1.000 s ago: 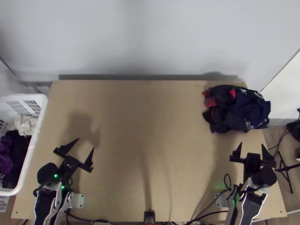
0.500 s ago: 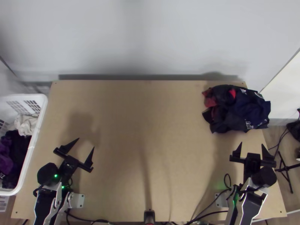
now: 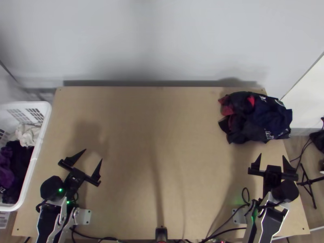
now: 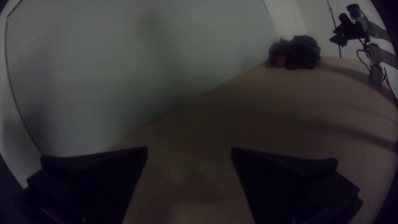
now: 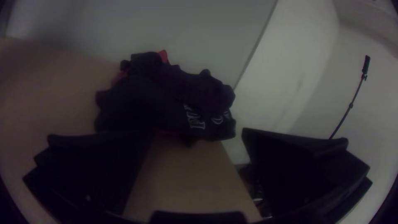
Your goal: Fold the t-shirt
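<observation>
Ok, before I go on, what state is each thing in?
Dark clothes, bunched in a heap, unfolded.
Left gripper, open, empty.
Right gripper, open, empty.
Basket, uncovered, clothes inside.
Purple cloth, crumpled in the basket.
Left arm's light, lit green.

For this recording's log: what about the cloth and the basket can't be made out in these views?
Whether the dark heap is one garment or several: top view, its outer folds cover the inside.
The heap's folds: left wrist view, too small and dark.
The far left of the white basket: top view, cut off by the left edge.
What lies beneath the purple cloth: top view, covered by it.
</observation>
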`<control>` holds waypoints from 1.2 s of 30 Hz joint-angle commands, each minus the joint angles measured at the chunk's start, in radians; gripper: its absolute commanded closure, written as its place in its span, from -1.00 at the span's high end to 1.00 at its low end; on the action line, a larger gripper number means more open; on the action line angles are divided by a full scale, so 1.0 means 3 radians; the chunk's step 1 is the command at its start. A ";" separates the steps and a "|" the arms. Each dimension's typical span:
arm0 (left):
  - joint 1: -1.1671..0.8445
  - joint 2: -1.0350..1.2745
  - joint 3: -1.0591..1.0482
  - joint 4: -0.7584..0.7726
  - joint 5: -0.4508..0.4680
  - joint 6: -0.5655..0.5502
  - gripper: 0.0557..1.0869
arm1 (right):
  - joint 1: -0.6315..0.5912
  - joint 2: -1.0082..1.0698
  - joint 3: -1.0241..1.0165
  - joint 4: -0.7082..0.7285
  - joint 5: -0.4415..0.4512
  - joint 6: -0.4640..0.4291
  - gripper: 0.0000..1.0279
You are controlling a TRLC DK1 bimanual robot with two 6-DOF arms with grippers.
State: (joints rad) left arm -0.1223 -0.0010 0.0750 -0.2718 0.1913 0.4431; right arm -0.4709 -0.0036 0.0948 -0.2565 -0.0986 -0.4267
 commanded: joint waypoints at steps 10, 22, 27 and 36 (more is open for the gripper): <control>-0.0002 -0.0002 0.0001 0.0001 0.0001 0.0001 0.90 | 0.0020 0.0002 0.0001 0.0001 0.0001 0.0001 0.91; -0.0002 0.0003 0.0001 0.0001 0.0001 0.0001 0.90 | 0.0020 0.0002 0.0001 0.0001 0.0001 0.0001 0.91; -0.0002 -0.0002 0.0001 0.0001 0.0001 0.0001 0.90 | 0.0031 0.0002 -0.0004 0.0001 0.0001 -0.0004 0.91; -0.0037 -0.0002 0.0001 -0.0009 0.0073 0.0001 0.90 | 0.0424 0.0002 -0.0004 -0.0014 -0.0096 0.0113 0.91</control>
State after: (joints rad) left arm -0.1230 -0.0006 0.0750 -0.2718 0.1917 0.4431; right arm -0.4381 -0.0032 0.0948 -0.2573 -0.1085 -0.4149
